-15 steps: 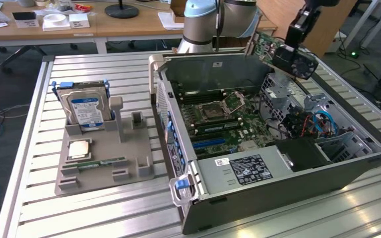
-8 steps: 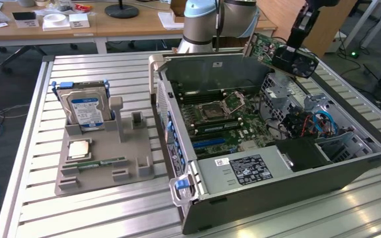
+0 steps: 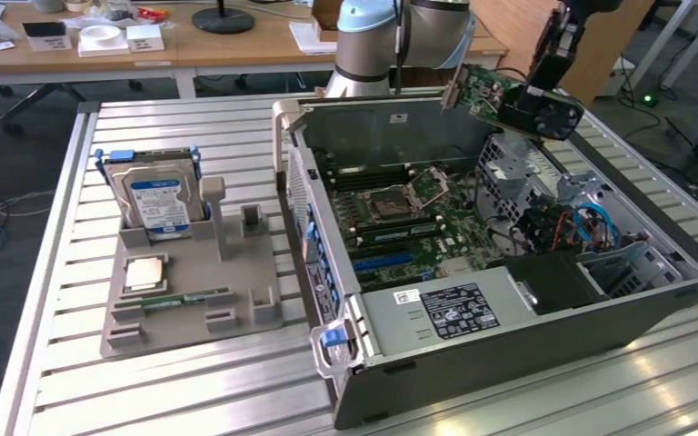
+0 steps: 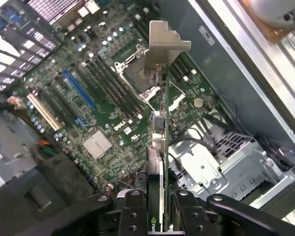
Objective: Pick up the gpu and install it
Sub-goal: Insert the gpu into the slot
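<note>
A robot arm's claw (image 3: 548, 73) is gripping the gpu (image 3: 509, 98) in the air above the far side of an open computer case (image 3: 507, 372), which is lying on its side on the slatted metal bench (image 3: 167, 400). The fingers (image 4: 132, 214) are sitting partway closed, clamping the card between them by both faces. The card is hanging tilted, green board and black fan showing, clear of the motherboard (image 3: 410, 222) beneath it. Seen edge-on from the wrist, its silvery bracket (image 4: 164, 46) is pointing away from the claw, over the board. Toward the exterior view's left, a grey holder (image 3: 246, 313) is carrying an upright hard drive (image 3: 155, 202), a processor chip (image 3: 145, 272) and a green memory stick (image 3: 192, 298).
</note>
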You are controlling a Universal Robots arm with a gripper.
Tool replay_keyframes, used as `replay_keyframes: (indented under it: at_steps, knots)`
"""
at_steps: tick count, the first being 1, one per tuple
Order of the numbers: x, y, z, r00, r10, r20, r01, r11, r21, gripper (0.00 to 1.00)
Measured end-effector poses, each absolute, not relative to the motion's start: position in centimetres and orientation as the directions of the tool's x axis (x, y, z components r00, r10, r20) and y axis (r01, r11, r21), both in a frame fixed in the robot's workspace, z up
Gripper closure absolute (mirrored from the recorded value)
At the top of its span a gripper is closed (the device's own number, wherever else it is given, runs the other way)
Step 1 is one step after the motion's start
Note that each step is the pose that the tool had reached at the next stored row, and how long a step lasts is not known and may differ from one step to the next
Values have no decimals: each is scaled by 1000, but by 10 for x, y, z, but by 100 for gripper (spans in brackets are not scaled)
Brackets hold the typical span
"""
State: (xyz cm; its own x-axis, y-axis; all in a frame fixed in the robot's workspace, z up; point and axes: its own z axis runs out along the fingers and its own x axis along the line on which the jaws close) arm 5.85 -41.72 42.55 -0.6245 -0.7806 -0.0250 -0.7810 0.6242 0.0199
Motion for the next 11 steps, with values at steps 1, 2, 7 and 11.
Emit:
replay_keyframes:
  at_steps: [1,2,7,11]
  knots:
    - [59,-417,425,-610,-792,-25,-792,610,20,74]
    - [58,-417,425,-596,-803,-25,-803,596,20,74]
    - [59,-417,425,-521,-853,-25,-854,520,20,74]
    - [59,-417,425,-458,-889,-25,-889,458,20,74]
